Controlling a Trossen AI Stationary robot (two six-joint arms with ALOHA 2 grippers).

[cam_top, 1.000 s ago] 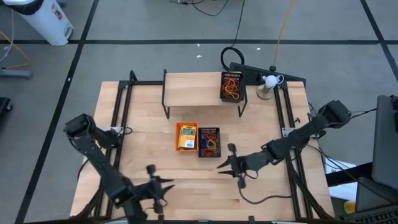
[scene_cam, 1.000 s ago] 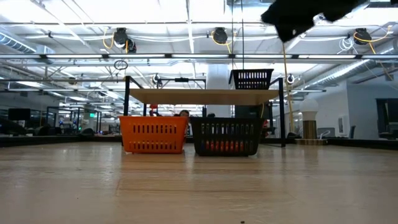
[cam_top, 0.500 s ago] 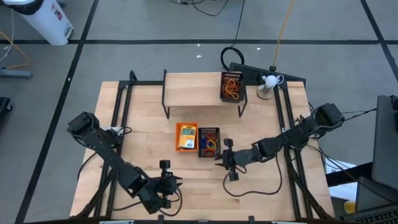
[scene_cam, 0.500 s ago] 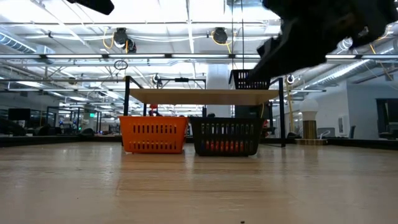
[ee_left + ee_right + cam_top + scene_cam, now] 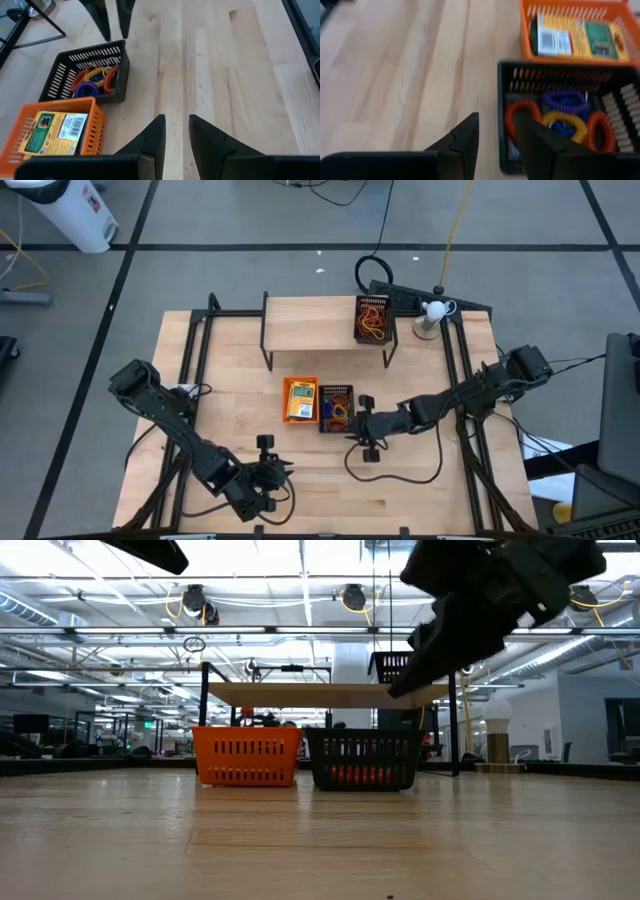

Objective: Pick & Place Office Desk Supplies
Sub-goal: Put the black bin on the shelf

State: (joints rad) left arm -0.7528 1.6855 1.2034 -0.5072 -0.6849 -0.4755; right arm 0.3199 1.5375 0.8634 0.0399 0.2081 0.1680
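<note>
An orange tray (image 5: 300, 399) holds a flat yellow-and-green crayon box (image 5: 52, 131). Beside it a black mesh tray (image 5: 336, 408) holds coiled loops (image 5: 560, 117) in orange, purple, yellow and blue. A second black mesh tray (image 5: 373, 318) with loops stands on the wooden riser. My right gripper (image 5: 350, 430) (image 5: 496, 120) hovers open at the near right corner of the black tray, pointing toward the table's left. My left gripper (image 5: 288, 470) (image 5: 177, 122) hangs open over bare table nearer the front edge, pointing right.
The wooden riser (image 5: 325, 325) stands along the far side on thin black legs. Black rails (image 5: 195, 370) run down both sides of the table. A small lamp-like stand (image 5: 428, 320) sits at the far right corner. Bare wood (image 5: 420, 490) lies to the near right.
My right gripper has moved toward the table's left and far side, coming up to the black tray beside the orange one. My left gripper shifted a little toward the right early on, then held still. The trays and their contents have not moved.
</note>
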